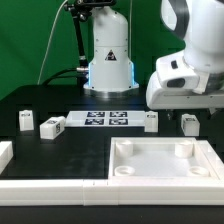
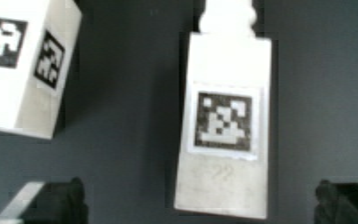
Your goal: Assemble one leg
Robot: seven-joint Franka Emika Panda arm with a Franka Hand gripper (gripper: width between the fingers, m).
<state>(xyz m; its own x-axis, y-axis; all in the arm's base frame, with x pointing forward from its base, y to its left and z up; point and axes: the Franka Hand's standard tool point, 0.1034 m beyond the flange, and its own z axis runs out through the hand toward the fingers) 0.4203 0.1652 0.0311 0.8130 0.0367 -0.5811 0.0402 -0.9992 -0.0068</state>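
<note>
In the wrist view a leg (image 2: 224, 120), a long white block with a square tag on its upper face, lies on the black table between my two fingertips. My gripper (image 2: 201, 203) is open, with one dark fingertip (image 2: 51, 200) on each side of the leg and not touching it. A second leg (image 2: 25, 70) lies beside it. In the exterior view my gripper (image 1: 188, 112) hangs just over the leg (image 1: 189, 124) at the exterior view's right, and the second leg (image 1: 150, 121) stands next to it. Two more legs (image 1: 24, 120) (image 1: 51, 127) lie at the left.
The large white square tray-like piece (image 1: 165, 175) fills the front right. The marker board (image 1: 108, 118) lies in the middle of the table. A white part (image 1: 5, 155) shows at the front left edge. The robot base (image 1: 108, 60) stands behind.
</note>
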